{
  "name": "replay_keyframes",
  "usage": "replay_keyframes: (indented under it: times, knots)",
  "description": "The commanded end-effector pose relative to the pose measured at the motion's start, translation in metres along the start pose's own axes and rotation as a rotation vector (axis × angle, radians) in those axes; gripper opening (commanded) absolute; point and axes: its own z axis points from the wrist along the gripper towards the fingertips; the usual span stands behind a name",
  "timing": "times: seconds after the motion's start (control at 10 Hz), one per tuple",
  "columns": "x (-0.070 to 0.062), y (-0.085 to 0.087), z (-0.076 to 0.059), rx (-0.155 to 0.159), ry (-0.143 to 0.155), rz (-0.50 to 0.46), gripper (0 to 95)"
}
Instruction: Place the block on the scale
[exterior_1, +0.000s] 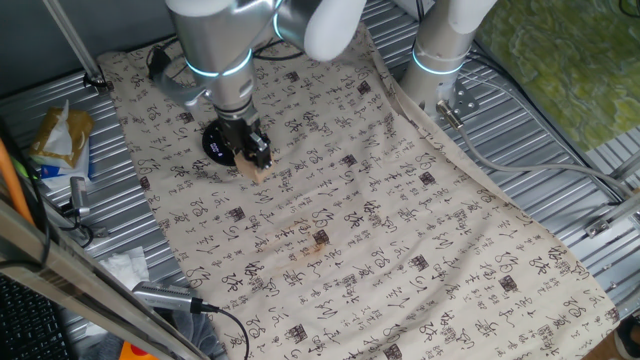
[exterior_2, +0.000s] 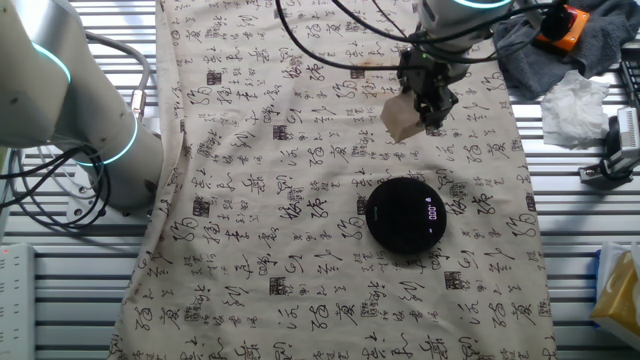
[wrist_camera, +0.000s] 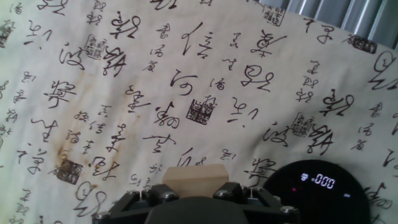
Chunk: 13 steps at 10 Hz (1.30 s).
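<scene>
The block (exterior_2: 402, 118) is a light tan wooden cube held between my gripper's fingers, lifted above the cloth. My gripper (exterior_2: 422, 112) is shut on it. In one fixed view the block (exterior_1: 254, 172) hangs under the gripper (exterior_1: 256, 160) just right of the scale (exterior_1: 216, 143), a flat black disc partly hidden by the arm. In the other fixed view the scale (exterior_2: 405, 214) lies below the gripper with a lit display. In the hand view the block (wrist_camera: 194, 179) shows between the fingers and the scale (wrist_camera: 323, 191) is at the lower right.
A patterned cloth (exterior_1: 340, 220) covers the table. Crumpled tissue (exterior_2: 575, 105) and a dark cloth with an orange item (exterior_2: 565, 25) lie at the far right. A pack of tissues and cables sit at the left edge on the ribbed metal surface.
</scene>
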Motion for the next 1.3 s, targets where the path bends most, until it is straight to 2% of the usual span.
replay_keyframes:
  times: [0.1,0.3,0.4,0.6,0.7,0.8,1.0,1.3]
  knots:
    - [-0.0005,-0.0006,0.0018,0.007,0.002,-0.005,0.0]
    - [-0.0009,-0.0004,0.0026,0.016,0.001,0.027,0.0]
    - [-0.0009,-0.0004,0.0026,0.023,-0.011,0.049,0.0]
    - [-0.0009,-0.0004,0.0026,0.032,-0.009,0.086,0.0]
    - [-0.0009,-0.0004,0.0026,0.030,-0.007,0.124,0.0]
    - [-0.0009,-0.0004,0.0026,0.011,-0.019,0.165,0.0]
    - [-0.0009,-0.0004,0.0026,0.007,-0.016,0.222,0.0]
    - [-0.0009,-0.0004,0.0026,-0.007,-0.022,0.258,0.0]
